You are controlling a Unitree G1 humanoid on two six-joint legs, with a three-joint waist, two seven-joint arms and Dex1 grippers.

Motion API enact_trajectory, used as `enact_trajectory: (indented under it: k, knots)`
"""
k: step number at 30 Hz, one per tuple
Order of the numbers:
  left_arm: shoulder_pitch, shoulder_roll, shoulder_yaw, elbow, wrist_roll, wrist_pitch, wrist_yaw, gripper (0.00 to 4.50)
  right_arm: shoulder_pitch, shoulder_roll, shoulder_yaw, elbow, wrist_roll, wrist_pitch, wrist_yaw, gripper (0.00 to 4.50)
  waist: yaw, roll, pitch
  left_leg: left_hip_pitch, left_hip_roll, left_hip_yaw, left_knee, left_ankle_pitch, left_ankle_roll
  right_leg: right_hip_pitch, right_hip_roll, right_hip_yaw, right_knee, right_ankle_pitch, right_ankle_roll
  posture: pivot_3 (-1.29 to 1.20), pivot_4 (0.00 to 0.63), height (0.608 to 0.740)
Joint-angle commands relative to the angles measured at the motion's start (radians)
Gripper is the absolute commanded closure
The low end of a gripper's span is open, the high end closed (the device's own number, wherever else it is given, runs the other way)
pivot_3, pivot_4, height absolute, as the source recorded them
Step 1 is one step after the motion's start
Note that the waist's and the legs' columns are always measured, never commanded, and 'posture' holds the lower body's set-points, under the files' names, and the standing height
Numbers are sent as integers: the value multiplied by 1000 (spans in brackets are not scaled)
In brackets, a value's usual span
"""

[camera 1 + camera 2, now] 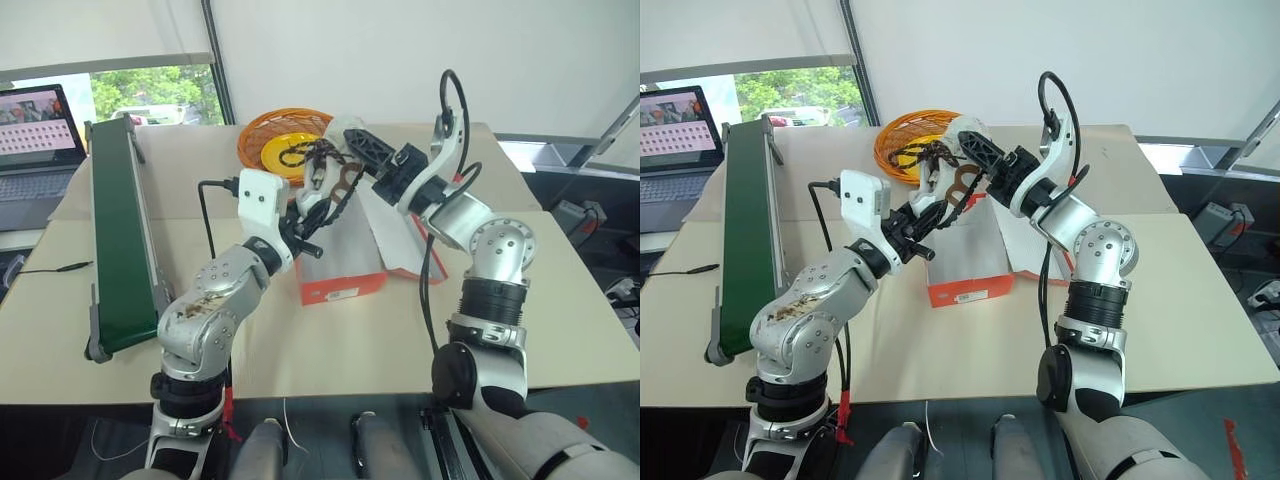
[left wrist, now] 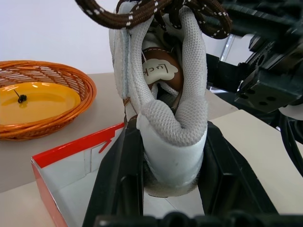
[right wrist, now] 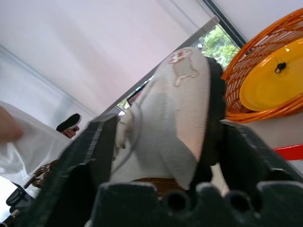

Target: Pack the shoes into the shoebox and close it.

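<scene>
One whitish-grey shoe (image 1: 330, 172) with brown laces hangs in the air above the open red shoebox (image 1: 342, 283), whose lid (image 1: 402, 245) lies folded out to the right. My left gripper (image 2: 170, 137) is shut on the shoe's heel (image 2: 163, 142), reaching up from the left. My right gripper (image 3: 165, 127) comes in from the right, and its black fingers are closing in on both sides of the toe (image 3: 182, 104). In the left wrist view the box's red rim (image 2: 78, 147) and white inside lie just below the held shoe.
An orange wicker basket (image 1: 262, 135) holding a yellow plate (image 1: 285, 150) stands right behind the box. A long green conveyor (image 1: 120, 240) runs along the table's left side. A laptop (image 1: 35, 130) sits at the far left. Bare tabletop lies in front of the box.
</scene>
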Motion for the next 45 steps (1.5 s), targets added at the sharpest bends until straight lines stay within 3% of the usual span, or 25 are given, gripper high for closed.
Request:
enact_trajectory:
  k: [1,5,7,10,17,18,24,27,31,35,45]
  knots:
    - [-19,-1,-3,-34,-33,20,-14,3337,-18,-4,13,-24,24,-34,24,2453,0,0,0,0,0,0,0,0,0,0,0,0,0,0,0,0,150,739]
    - [-29,-2,15,-26,-54,35,-12,3337,-16,-8,15,-20,25,-41,26,3822,0,0,0,0,0,0,0,0,0,0,0,0,0,0,0,0,150,739]
    - [-33,-1,18,-25,-62,44,-12,3337,-16,-8,14,-19,26,-43,26,4175,0,0,0,0,0,0,0,0,0,0,0,0,0,0,0,0,150,739]
    - [-37,0,20,-25,-69,58,-14,3337,-19,-10,16,-16,25,-44,30,4181,1,0,0,0,0,0,0,0,0,0,0,0,0,0,0,0,150,739]
    - [-48,20,140,-37,-188,160,-15,742,-14,-46,65,-12,-29,-59,45,4185,-2,0,0,0,0,0,0,0,0,0,0,0,0,0,0,0,150,739]
    - [-50,39,179,-36,-221,189,-20,592,-12,-54,74,-13,-38,-61,52,4185,-2,0,0,0,0,0,0,0,0,0,0,0,0,0,0,0,150,739]
    - [-76,248,357,12,-300,290,-57,592,-16,-154,163,-4,-135,-60,96,4185,-4,0,0,0,1,0,0,0,0,0,1,0,0,0,0,0,150,739]
    - [-90,322,395,44,-286,276,-48,592,-83,-227,244,123,-222,15,83,4185,-5,1,0,0,1,0,0,0,0,0,1,0,-1,0,0,0,150,739]
    - [-85,317,372,34,-279,251,-29,592,-216,-295,377,385,-385,-40,173,4185,-1,1,0,1,0,1,0,0,0,1,1,0,-2,0,0,0,150,739]
    - [-59,270,339,-2,-274,229,-4,592,-301,-297,399,614,-478,-166,250,4185,0,1,1,0,0,0,-1,0,0,1,0,0,-4,0,0,0,150,739]
    - [-7,244,336,-42,-265,205,57,592,-326,-243,507,870,-685,-342,378,4185,0,1,0,-2,0,1,-2,0,0,0,-1,0,-4,0,0,0,150,739]
